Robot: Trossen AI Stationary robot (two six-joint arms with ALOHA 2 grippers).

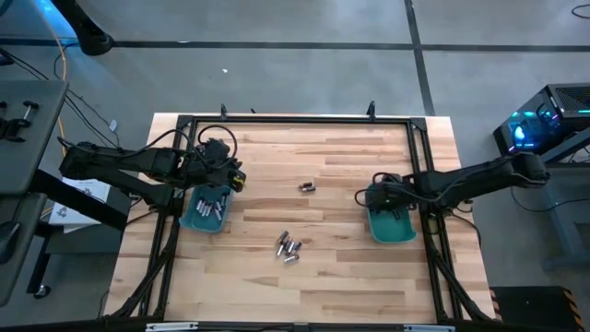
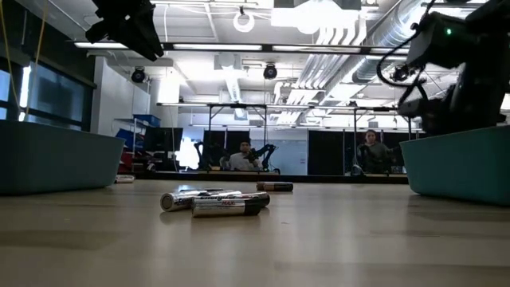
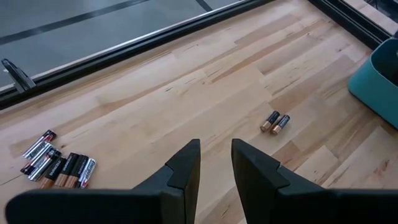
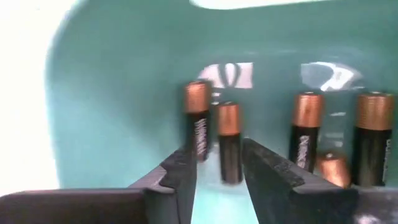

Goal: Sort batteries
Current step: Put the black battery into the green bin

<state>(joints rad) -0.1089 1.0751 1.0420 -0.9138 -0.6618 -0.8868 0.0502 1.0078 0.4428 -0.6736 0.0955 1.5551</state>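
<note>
Right wrist view: my right claw [image 4: 217,163] sits inside the right teal bin [image 4: 118,93], fingers parted, a copper-topped battery [image 4: 229,140] upright in the gap, looks just released, not gripped. More dark cells [image 4: 305,134] stand beside it. My left claw [image 3: 214,163] hovers over the left bin [image 1: 189,219], slightly open, empty. Loose pile [image 1: 289,246] lies on bench [image 1: 323,161] between bins, nearer me; pair [image 1: 307,187] farther. Next pick probably mine, the right arm.

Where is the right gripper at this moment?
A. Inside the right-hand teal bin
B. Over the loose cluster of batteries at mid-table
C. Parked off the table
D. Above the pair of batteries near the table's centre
A: the right gripper sits in the right-hand teal bin, copper-ended batteries standing before its fingers.
</note>
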